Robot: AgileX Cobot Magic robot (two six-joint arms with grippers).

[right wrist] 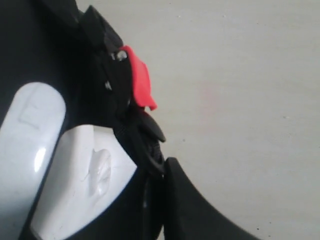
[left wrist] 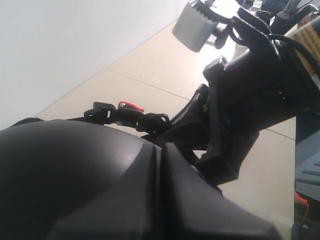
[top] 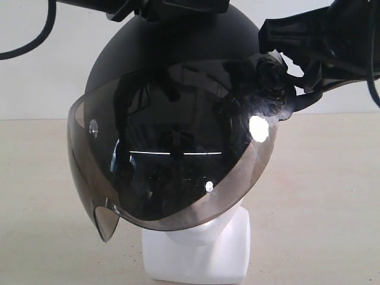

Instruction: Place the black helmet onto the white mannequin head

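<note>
The black helmet (top: 178, 53) sits over the white mannequin head (top: 202, 255). Its smoky visor (top: 172, 166) covers the face, so only the chin and blocky neck base show. My left gripper (left wrist: 162, 165) is at the helmet's crown, its jaws pressed together against the black shell (left wrist: 60, 165). My right gripper (top: 276, 89) is at the helmet's side by the visor hinge. In the right wrist view this gripper (right wrist: 162, 200) is shut on the black chin strap (right wrist: 150, 150), below the red buckle tab (right wrist: 139, 82) and beside the mannequin's white ear (right wrist: 100, 172).
The head stands on a beige table (top: 320, 196) in front of a white wall (top: 47, 83). A black cable (top: 35, 41) hangs at the upper left. The right arm (left wrist: 260, 80) crosses the left wrist view, near the strap buckle (left wrist: 131, 106).
</note>
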